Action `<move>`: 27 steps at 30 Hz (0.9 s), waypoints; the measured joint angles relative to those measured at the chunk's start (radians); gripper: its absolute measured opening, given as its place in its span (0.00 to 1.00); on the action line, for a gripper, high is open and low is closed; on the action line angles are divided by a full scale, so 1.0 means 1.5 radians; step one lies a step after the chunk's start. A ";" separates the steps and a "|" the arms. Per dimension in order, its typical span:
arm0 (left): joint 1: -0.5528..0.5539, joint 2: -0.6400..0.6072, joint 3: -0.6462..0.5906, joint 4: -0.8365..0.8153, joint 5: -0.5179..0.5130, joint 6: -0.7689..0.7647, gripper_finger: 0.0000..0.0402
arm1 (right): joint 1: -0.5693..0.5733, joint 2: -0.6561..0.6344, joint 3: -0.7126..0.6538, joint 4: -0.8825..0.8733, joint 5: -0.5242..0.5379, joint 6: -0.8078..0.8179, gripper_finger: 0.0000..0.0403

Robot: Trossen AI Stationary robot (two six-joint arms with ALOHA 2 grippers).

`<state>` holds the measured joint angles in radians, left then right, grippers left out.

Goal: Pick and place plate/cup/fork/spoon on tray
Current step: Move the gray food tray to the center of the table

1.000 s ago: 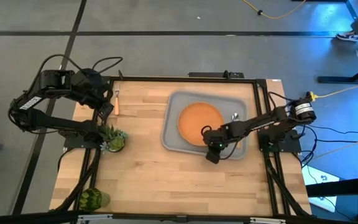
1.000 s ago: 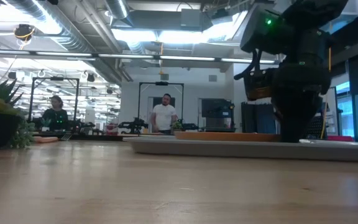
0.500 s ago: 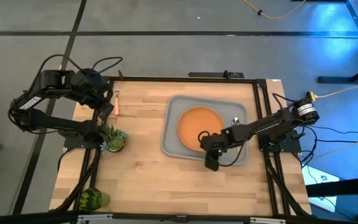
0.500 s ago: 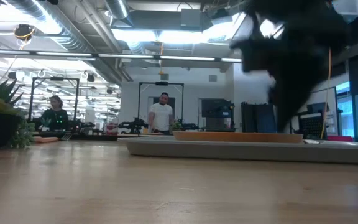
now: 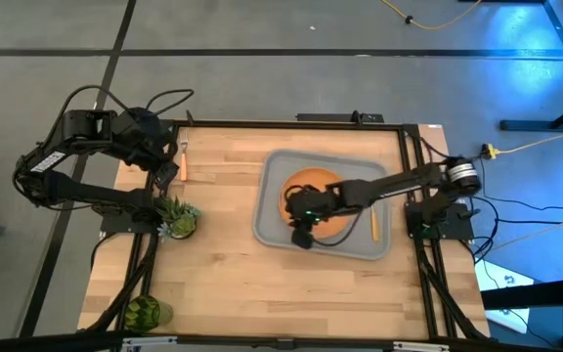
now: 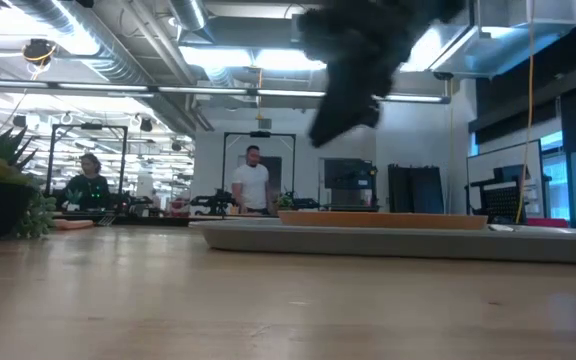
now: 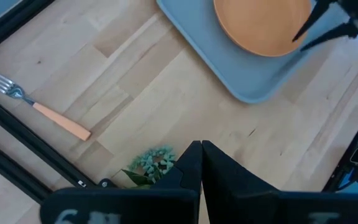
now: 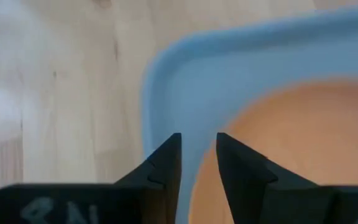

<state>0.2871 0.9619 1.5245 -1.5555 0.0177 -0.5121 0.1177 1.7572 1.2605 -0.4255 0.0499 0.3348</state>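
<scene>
Over the tray (image 5: pixel 267 205), seen from above, my right gripper (image 5: pixel 302 232) hangs above the near-left part of the plate (image 5: pixel 313 181), which lies on the tray. My right fingers stand a little apart and hold nothing. The spoon (image 5: pixel 374 223) lies on the tray to the right of the plate. Left of the tray, at the table's far edge, the fork (image 5: pixel 183 161) rests on the wood beside my left gripper (image 5: pixel 169 164), which waits there. A potted plant (image 5: pixel 176 217) stands left of the tray, nearer the front, and the cup (image 5: pixel 146 313) sits at the front-left corner, well apart from the tray.

From table height, the tray (image 6: pixel 388 240) shows only as a low grey slab with the plate's (image 6: pixel 378 218) orange rim above it. My right gripper (image 6: pixel 343 105) is a dark shape above the tray. Behind stretches a lit workshop with ceiling ducts, a person (image 6: pixel 252 185) standing and another (image 6: pixel 89 182) seated.

My left wrist view shows the fork (image 7: pixel 33 102) on bare wood, tines away from the tray (image 7: pixel 241 81), and my left fingers (image 7: pixel 191 168) pressed together on nothing.

My right wrist view shows my fingers (image 8: pixel 169 162) slightly parted over the tray's (image 8: pixel 166 87) rounded corner and the plate (image 8: pixel 291 149).
</scene>
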 joint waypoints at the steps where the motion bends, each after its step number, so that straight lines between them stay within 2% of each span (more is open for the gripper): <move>1: 0.000 0.000 0.000 0.000 0.000 0.000 0.00 | -0.001 0.019 0.027 -0.008 0.000 -0.017 0.26; 8: 0.000 0.000 0.000 0.000 -0.001 0.001 0.00 | -0.005 0.177 0.228 -0.082 0.001 -0.091 0.26; 15: 0.000 0.000 0.000 0.000 -0.001 0.001 0.00 | -0.023 0.302 0.365 -0.157 0.001 -0.102 0.26; 19: 0.000 0.000 0.000 0.000 -0.001 0.001 0.00 | -0.034 0.337 0.389 -0.204 0.001 -0.085 0.26; 27: 0.000 0.000 0.000 0.000 -0.002 0.001 0.00 | -0.046 0.365 0.391 -0.203 -0.034 -0.087 0.26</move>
<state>0.2873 0.9619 1.5246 -1.5555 0.0154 -0.5106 0.0490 2.3045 1.8465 -0.7301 -0.0013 0.2039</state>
